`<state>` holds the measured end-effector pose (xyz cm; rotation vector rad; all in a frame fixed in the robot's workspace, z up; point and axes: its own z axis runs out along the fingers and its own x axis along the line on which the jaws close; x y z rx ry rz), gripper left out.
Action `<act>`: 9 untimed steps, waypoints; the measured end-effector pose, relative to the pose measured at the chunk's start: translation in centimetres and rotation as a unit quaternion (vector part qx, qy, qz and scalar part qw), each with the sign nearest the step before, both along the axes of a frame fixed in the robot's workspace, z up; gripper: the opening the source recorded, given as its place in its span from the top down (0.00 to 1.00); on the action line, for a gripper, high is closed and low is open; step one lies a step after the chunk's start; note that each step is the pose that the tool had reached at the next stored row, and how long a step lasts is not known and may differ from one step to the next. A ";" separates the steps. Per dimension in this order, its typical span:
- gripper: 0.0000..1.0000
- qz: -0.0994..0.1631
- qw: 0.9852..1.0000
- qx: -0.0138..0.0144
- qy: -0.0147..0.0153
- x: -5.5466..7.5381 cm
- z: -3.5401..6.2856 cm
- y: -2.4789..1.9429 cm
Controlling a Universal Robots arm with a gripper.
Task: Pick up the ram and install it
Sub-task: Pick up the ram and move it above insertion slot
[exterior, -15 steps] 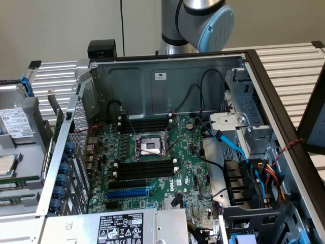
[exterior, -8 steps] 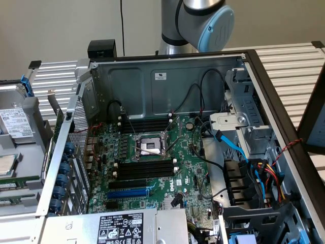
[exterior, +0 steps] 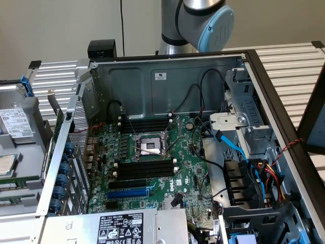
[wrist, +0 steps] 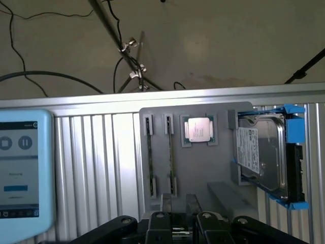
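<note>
Jaws slightly apart, empty, near the ram (wrist: 171, 155), and what looks like a second stick (wrist: 150, 157) stands just beside, so an off-line close could nip both.

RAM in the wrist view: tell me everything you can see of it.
Two are there, both seen edge-on as thin dark-green strips. The inner ram stick stands beside the processor chip; the outer ram stick lies parallel, apart from it, on the side away from the chip. Each sits with its ends in clips of the grey tray. Chips and label cannot be made out. Nothing else touches them.
</note>
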<state>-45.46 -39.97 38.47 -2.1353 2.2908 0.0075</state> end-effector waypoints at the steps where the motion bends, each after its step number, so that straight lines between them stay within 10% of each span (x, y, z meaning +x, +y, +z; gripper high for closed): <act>1: 0.74 0.000 1.000 0.000 0.000 -0.1 -0.16 -0.06; 9: 0.74 0.000 1.000 0.004 0.000 -0.6 -1.54 -1.04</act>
